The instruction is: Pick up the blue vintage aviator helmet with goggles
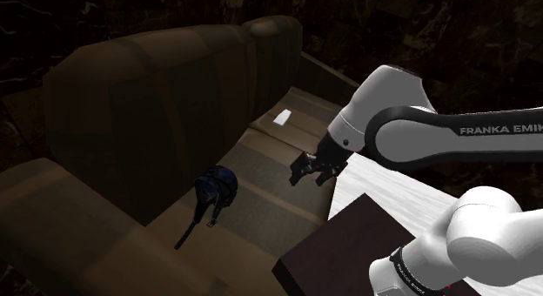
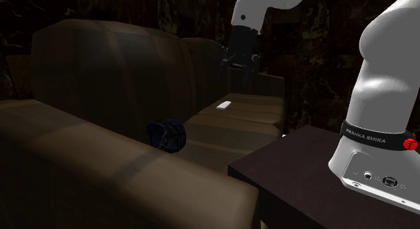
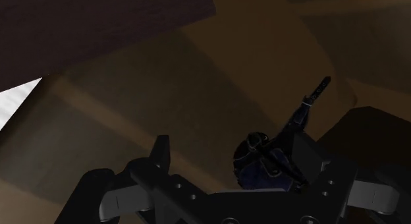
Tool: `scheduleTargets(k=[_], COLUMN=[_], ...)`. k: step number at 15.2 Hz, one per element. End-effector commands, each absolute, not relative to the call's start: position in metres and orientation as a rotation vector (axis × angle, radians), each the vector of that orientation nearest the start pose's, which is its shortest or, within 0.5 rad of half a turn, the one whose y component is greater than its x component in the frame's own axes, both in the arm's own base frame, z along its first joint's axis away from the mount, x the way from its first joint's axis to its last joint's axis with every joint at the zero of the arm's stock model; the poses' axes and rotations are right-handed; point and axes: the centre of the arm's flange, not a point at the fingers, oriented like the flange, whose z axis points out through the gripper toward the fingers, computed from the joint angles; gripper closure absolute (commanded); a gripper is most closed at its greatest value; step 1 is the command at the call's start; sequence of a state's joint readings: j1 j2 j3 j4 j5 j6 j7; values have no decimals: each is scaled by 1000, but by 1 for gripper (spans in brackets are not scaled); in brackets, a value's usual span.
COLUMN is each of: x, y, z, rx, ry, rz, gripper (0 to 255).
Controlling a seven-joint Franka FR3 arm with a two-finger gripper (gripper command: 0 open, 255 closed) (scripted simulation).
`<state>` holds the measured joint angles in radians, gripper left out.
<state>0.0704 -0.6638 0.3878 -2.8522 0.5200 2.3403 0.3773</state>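
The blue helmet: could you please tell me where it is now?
In the shoulder view the blue helmet lies on the sofa seat near the backrest, to the left of the hand and apart from it.

Brown sofa point(image 1: 261, 179): dark blue helmet point(image 1: 217, 186) on seat cushion, small white flat object point(image 1: 283, 118) on far cushion, well apart.

helmet point(image 1: 216, 187) dark blue | sofa point(image 1: 130, 103) brown | gripper point(image 1: 313, 171) black
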Motion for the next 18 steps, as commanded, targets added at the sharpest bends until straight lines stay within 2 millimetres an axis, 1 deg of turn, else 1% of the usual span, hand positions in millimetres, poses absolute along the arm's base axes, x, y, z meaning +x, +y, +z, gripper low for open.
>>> scheduleTargets(k=[1,5,9,13,18], x=[312,327,346,368,402], y=[154,182,210,237,270], z=[352,315,280,246,208], rx=[-2855,-2772,-2684,-2590,-2465], ry=[540,669,792,909,1048], rz=[-150,-200,-248,-294,-349], gripper=[0,0,0,0,0])
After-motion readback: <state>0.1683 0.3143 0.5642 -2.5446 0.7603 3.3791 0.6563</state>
